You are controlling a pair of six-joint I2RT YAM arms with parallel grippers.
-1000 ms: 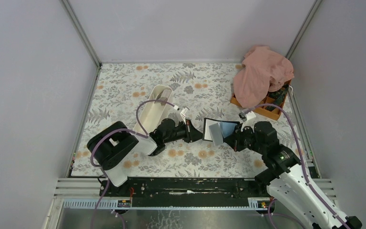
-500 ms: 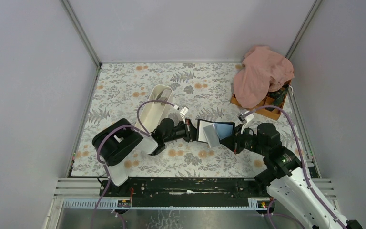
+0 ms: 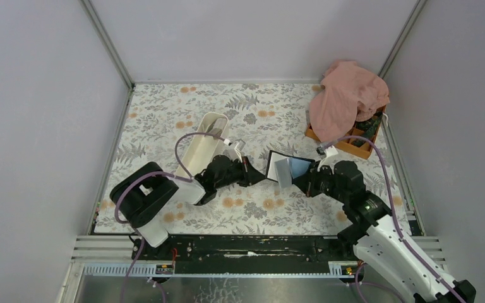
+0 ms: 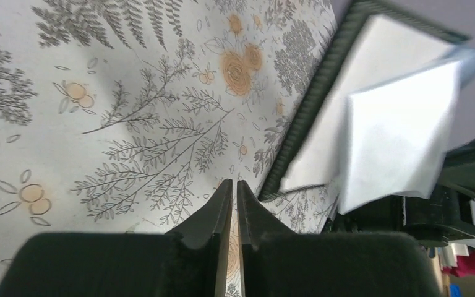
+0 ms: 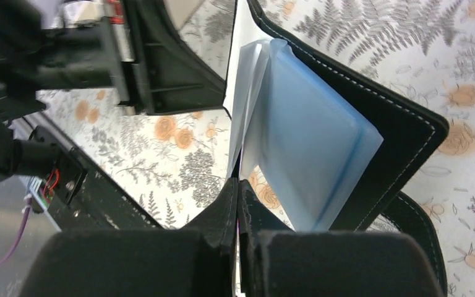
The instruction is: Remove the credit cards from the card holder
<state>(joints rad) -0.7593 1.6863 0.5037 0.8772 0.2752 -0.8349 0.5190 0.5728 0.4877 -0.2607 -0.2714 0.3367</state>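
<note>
While the right hand pinches together on a thin pale leaf at the bottom edge of the card holder, the little black wallet stands propped open and tilted just above the floral tabletop, right between the two arms. From the right wrist you get the glossy bluish inner face fanned out from the stitched black cover, with the fingers closed at the foot of it. Over on the other side, the left hand sits just beside the holder's near edge, fingers only a sliver apart and nothing between them (you can see tabletop through the slit). Its wrist view shows the holder's black rim and a pale leaf up to the right. Behind the left arm lies a white tray; far right, a pink cloth drapes over an orange box.
</note>
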